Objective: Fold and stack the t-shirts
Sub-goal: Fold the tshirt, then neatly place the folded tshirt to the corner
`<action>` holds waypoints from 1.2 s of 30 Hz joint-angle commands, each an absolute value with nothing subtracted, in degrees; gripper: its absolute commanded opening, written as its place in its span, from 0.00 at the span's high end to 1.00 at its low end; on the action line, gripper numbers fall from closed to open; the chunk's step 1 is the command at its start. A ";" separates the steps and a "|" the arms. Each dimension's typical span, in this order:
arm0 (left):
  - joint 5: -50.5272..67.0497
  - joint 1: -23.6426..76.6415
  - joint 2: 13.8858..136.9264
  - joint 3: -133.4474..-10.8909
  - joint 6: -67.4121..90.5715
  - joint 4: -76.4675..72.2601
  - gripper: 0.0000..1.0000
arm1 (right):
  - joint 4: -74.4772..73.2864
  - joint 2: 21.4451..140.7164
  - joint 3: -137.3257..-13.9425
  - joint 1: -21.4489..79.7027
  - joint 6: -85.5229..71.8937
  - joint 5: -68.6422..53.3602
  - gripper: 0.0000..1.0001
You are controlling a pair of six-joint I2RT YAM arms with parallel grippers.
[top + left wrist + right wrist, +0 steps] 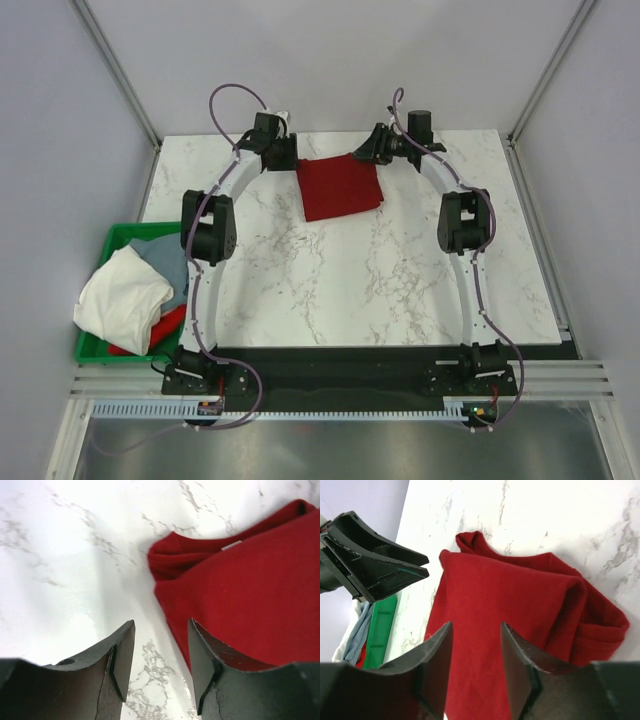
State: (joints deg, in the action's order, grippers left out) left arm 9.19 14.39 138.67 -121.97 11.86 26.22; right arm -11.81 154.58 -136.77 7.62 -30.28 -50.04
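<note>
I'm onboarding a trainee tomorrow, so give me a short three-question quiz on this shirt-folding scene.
1. True or false: the folded dark red t-shirt lies on the table, outside the green bin.
2. Which t-shirt tops the bin's pile? A white, B black, C yellow.
3. Fill in: the left gripper and right gripper are both ____.
Key: 1 true; 2 A, the white t-shirt; 3 open.

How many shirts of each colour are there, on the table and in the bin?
Red shirts: 2
White shirts: 1
Grey shirts: 1
Total: 4
</note>
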 commanded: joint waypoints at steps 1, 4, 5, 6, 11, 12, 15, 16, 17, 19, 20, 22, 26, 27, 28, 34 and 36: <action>0.09 14.68 134.76 -124.90 8.52 22.59 0.46 | -6.15 151.70 -140.36 5.11 -27.16 -48.52 0.45; -1.06 14.77 130.97 -120.42 9.05 23.11 0.46 | -6.33 149.16 -138.00 1.50 -26.46 -48.69 0.38; -0.27 14.77 128.52 -118.50 9.75 23.38 0.46 | -6.59 147.76 -136.94 0.19 -26.28 -49.04 0.37; 3.65 14.68 127.63 -117.52 9.67 23.73 0.46 | -7.72 147.31 -134.85 -0.09 -25.76 -49.39 0.37; 21.93 14.68 125.59 -112.87 8.79 26.10 0.53 | -16.59 145.72 -130.70 -2.81 -18.05 -51.15 0.30; 27.45 14.94 125.60 -111.98 9.05 26.36 0.54 | -18.70 145.81 -129.39 -2.64 -17.32 -52.20 0.29; 34.44 15.55 126.47 -107.94 11.51 26.37 0.56 | -20.74 146.51 -128.32 -2.20 -17.05 -53.61 0.24; 35.58 15.73 126.74 -107.06 12.38 26.02 0.57 | -20.92 146.77 -128.32 -2.11 -17.05 -54.22 0.23; 36.64 16.25 127.00 -105.66 12.83 25.75 0.57 | -21.00 147.47 -128.41 -2.02 -17.14 -54.75 0.23; 38.84 16.70 127.97 -104.86 13.80 25.14 0.58 | -21.01 148.27 -128.41 -1.67 -17.40 -55.55 0.21; 39.46 16.96 128.93 -105.03 13.97 24.96 0.58 | -21.01 148.45 -128.41 -1.50 -17.66 -56.07 0.21; 39.29 17.23 129.90 -105.64 14.50 24.87 0.58 | -21.00 149.15 -128.23 -0.88 -17.93 -56.34 0.20; 38.15 17.23 132.62 -107.93 14.68 25.22 0.58 | -21.01 150.55 -128.14 -0.44 -18.54 -55.99 0.16; 37.97 17.23 133.50 -108.36 14.59 25.31 0.58 | -21.01 151.25 -128.23 -0.44 -18.89 -55.90 0.16; 37.79 17.23 133.85 -109.15 14.68 25.31 0.59 | -20.92 151.43 -128.23 1.04 -19.07 -55.81 0.16; 37.44 17.23 134.91 -110.48 15.64 24.79 0.59 | -21.01 153.19 -126.57 1.93 -20.39 -55.19 0.16; 37.27 17.23 135.00 -110.57 15.73 24.61 0.59 | -21.09 153.98 -126.30 2.46 -20.65 -55.55 0.18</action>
